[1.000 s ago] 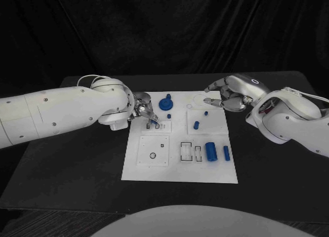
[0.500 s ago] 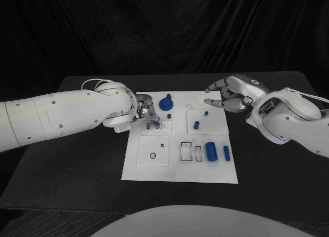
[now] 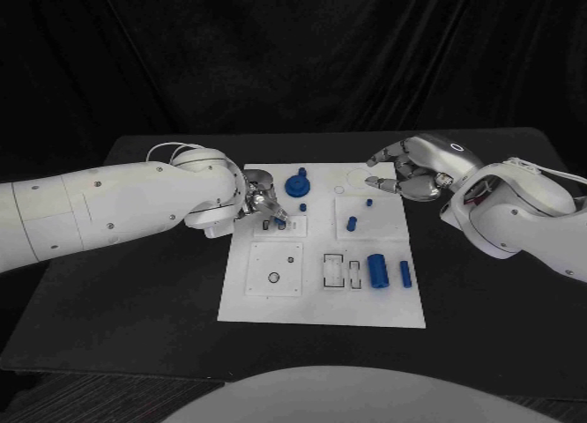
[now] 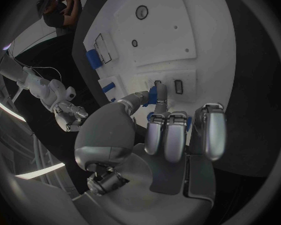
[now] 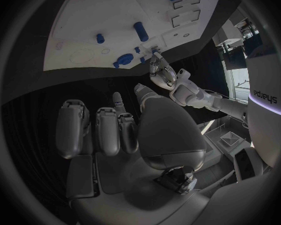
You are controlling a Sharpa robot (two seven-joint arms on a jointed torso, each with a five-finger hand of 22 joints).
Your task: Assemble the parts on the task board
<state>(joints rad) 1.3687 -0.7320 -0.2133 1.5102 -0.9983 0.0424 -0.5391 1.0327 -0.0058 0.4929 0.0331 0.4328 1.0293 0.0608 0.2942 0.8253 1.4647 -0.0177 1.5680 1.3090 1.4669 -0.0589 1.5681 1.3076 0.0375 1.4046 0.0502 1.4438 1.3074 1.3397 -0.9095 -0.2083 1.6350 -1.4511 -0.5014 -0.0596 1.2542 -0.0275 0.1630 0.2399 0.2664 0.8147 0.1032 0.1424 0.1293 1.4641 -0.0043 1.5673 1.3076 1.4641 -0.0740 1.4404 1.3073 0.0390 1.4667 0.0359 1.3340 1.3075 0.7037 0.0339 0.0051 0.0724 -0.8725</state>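
- The task board (image 3: 322, 300), a white plate, lies in the middle of the black worktop (image 3: 129, 300).
- The left hand (image 3: 258, 199) is at the board's left edge in the upper half of the head view. It pinches a small blue part (image 4: 155, 94) between thumb and a fingertip, over the two small rectangular slots (image 3: 279, 225) in the board; the other fingers (image 4: 168, 135) are curled side by side.
- Whether the part already touches a slot cannot be told.
- The right hand (image 3: 414, 172) hangs at the board's upper right corner, fingers loosely curled and apart, holding nothing.
- Upper centre of the board: a round blue part with a knob (image 3: 296, 186).
- Centre right: a short blue peg (image 3: 350, 222), with a smaller blue peg (image 3: 367, 203) beyond it.
- Lower right: a thick blue cylinder (image 3: 376, 270) and a thin blue rod (image 3: 404, 272) lie side by side, just beside two outlined rectangular recesses (image 3: 342, 270).
- Lower left: a raised white square panel (image 3: 275, 269) with small holes.
- Writing: dark lettering shows on the robot's body in the right wrist view; it cannot be read with confidence.
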